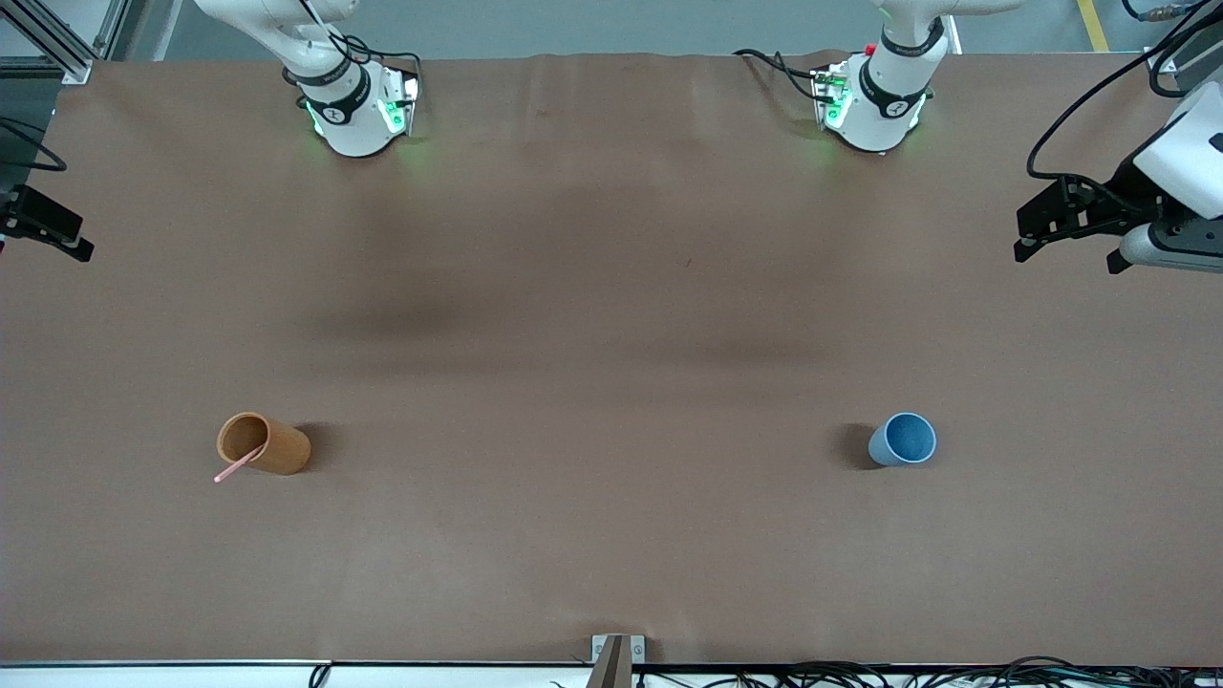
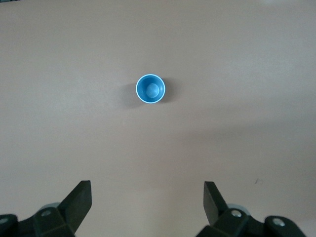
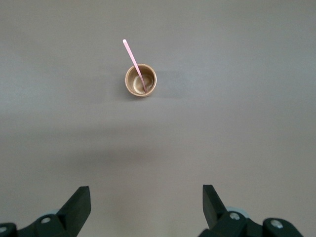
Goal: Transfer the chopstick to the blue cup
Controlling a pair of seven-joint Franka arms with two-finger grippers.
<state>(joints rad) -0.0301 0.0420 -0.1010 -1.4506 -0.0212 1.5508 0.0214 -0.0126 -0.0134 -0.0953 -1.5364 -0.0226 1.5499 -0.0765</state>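
Note:
A pale-pink chopstick (image 1: 239, 464) stands leaning in an upright orange-brown cup (image 1: 272, 445) toward the right arm's end of the table, its top sticking out over the rim. The right wrist view shows the chopstick (image 3: 132, 59) and the orange-brown cup (image 3: 140, 80) from above. The blue cup (image 1: 903, 440) stands upright and empty toward the left arm's end; it also shows in the left wrist view (image 2: 150, 89). My left gripper (image 1: 1070, 250) (image 2: 147, 190) is open and empty, high above the table's edge. My right gripper (image 1: 48, 234) (image 3: 146, 193) is open and empty, high at the other edge.
The brown table cover (image 1: 611, 334) is bare between the two cups. The arm bases (image 1: 358, 115) (image 1: 874, 105) stand along the table's edge farthest from the front camera. A small metal bracket (image 1: 616, 655) sits at the edge nearest the front camera.

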